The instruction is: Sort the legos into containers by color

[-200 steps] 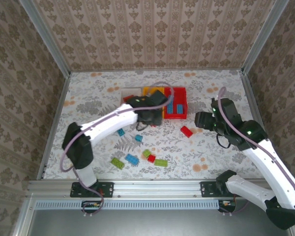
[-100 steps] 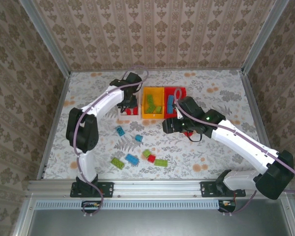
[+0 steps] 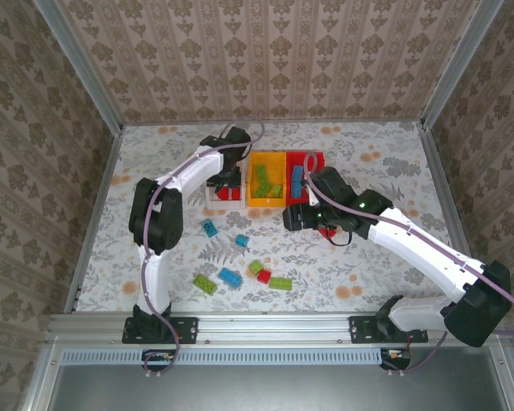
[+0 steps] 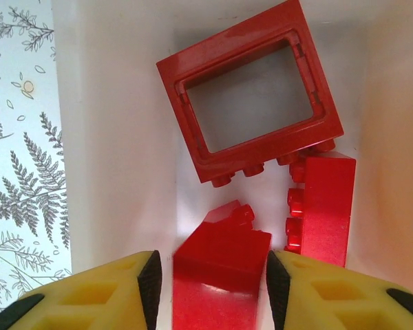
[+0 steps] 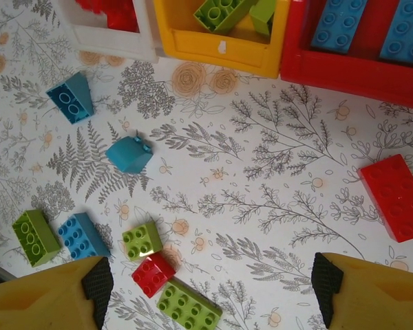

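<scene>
Red is what collects in the white open-topped plastic bin [image 4: 117, 137]. The left gripper [image 4: 212, 283] hangs just inside it, its yellow fingers [image 4: 103, 292] parted a shade wider than the red studded brick [image 4: 224, 254] lying between them. A sliver of white shows on one side, so I judge the brick free rather than gripped. Beside it in the bin lie a red window-frame piece [image 4: 275, 139] and a second red block [image 4: 323, 213]. To finish this drop cleanly, the left arm should rise straight up until its fingers clear the bin walls, and only then swing away, so that nothing is dragged out or nudged. The right gripper [image 5: 212, 282] hovers over the flowered tablecloth [image 5: 261, 172] with its jaws wide and empty. Loose bricks lie below it, among them a large red rectangular brick [image 5: 396, 196] near the red plastic bin [image 5: 351, 74] of blue pieces, which sits beside the yellow-orange bin [image 5: 199, 51] of green ones. That red brick looks the easiest next pick — come down from above and close across its short sides.
</scene>
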Robot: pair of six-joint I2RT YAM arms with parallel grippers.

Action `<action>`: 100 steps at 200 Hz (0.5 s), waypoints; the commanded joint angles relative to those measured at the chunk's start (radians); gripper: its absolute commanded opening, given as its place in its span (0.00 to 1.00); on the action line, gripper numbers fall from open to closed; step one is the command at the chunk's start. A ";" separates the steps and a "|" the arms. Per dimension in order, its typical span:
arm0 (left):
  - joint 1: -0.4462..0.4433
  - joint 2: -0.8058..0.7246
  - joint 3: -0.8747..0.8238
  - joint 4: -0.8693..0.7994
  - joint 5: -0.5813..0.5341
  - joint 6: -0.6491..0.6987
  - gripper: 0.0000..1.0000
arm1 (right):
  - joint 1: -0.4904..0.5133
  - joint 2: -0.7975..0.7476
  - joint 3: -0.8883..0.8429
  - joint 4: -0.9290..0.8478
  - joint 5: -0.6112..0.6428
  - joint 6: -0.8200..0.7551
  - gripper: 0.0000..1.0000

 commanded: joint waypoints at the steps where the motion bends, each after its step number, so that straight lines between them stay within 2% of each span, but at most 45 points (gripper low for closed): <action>1: -0.007 -0.003 0.018 -0.030 -0.021 0.016 0.51 | -0.015 0.006 0.016 0.003 -0.020 -0.016 0.81; 65: -0.052 -0.129 0.041 -0.032 -0.040 -0.008 0.55 | -0.014 0.025 0.016 -0.014 -0.018 -0.079 0.79; 100: -0.078 -0.327 -0.080 -0.002 -0.039 -0.081 0.61 | 0.101 0.148 0.011 0.045 -0.066 -0.184 0.79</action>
